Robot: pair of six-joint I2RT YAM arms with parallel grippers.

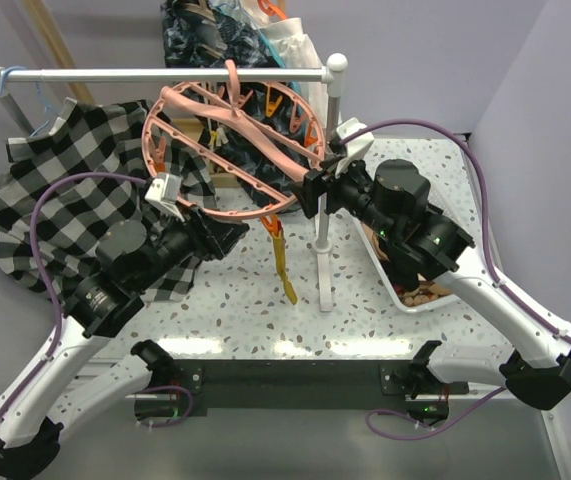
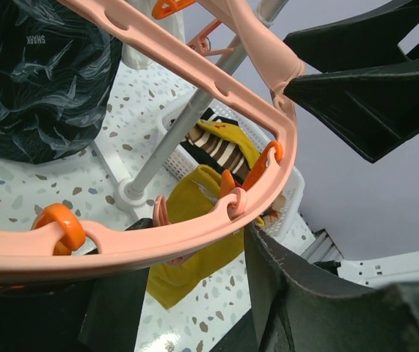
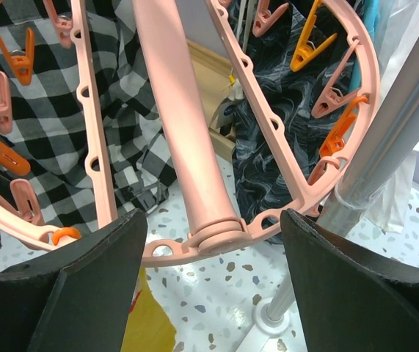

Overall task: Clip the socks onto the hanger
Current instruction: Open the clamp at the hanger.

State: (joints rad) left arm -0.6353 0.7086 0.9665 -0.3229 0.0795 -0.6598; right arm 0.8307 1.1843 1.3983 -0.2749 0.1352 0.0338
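The salmon-pink round hanger [image 1: 178, 97] hangs tilted from the white rail. My left gripper [image 1: 243, 232] is open at its lower left rim. In the left wrist view the rim [image 2: 216, 88] runs across the gap between my fingers [image 2: 194, 293]. My right gripper [image 1: 311, 186] is open at the right rim. In the right wrist view its fingers [image 3: 213, 220] straddle the joint of the crossbar [image 3: 180, 110] and the ring without closing. A mustard yellow sock [image 1: 285, 260] hangs from a clip below the ring and also shows in the left wrist view [image 2: 187, 249]. A brown striped sock [image 2: 216, 150] lies in a basket.
The white rail [image 1: 165, 74] stands on a post [image 1: 323, 260] just behind the right gripper. A black-and-white checkered shirt [image 1: 55, 190] hangs at the left. A dark patterned bag [image 1: 205, 40] is behind the rail. A white basket [image 1: 417, 300] sits under the right arm.
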